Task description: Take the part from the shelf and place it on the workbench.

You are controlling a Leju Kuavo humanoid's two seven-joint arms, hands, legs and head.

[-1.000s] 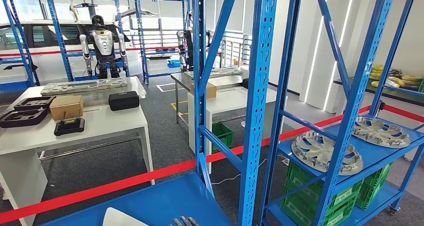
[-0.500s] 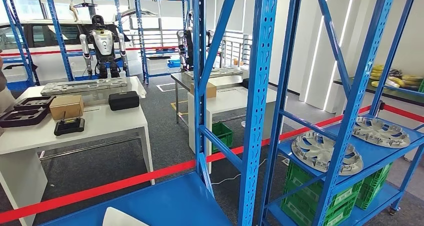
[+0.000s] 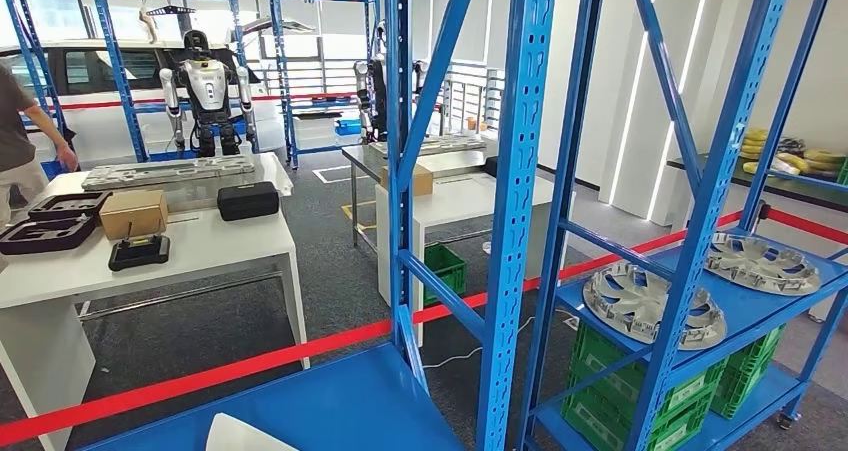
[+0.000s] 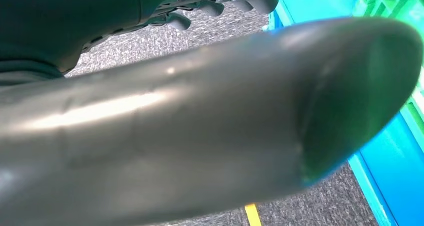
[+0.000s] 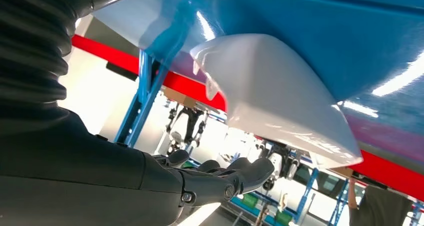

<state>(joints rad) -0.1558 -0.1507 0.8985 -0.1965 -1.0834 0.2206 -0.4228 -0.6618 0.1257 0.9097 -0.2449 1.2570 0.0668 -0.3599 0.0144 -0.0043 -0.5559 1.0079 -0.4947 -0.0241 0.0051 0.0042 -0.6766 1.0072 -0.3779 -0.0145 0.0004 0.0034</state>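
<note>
The white part [image 3: 243, 437] lies on the blue shelf board [image 3: 340, 401] at the bottom edge of the head view. In the right wrist view the same white part [image 5: 280, 100] rests on the glossy blue board [image 5: 350, 40]. My right hand [image 5: 215, 178] hovers close beside it with fingers stretched out, touching nothing. My left hand [image 4: 220, 5] hangs over grey floor beside a blue shelf edge [image 4: 385, 171], its thick thumb [image 4: 200, 126] blurred across the picture, and it holds nothing. The white workbench [image 3: 230, 246] stands beyond the shelf at the left.
Blue shelf uprights [image 3: 515, 201] cross the middle of the view. Red barrier tape [image 3: 250, 361] runs between shelf and workbench. The bench carries a cardboard box [image 3: 133, 213] and black cases [image 3: 247, 200]. A person [image 3: 20, 121] stands at its far left. Hubcaps [image 3: 640, 301] lie on the right shelf.
My right hand's fingertips, seen at the head view's bottom edge a second ago, have dropped out of it. A person has stepped in at the far left by the workbench.
</note>
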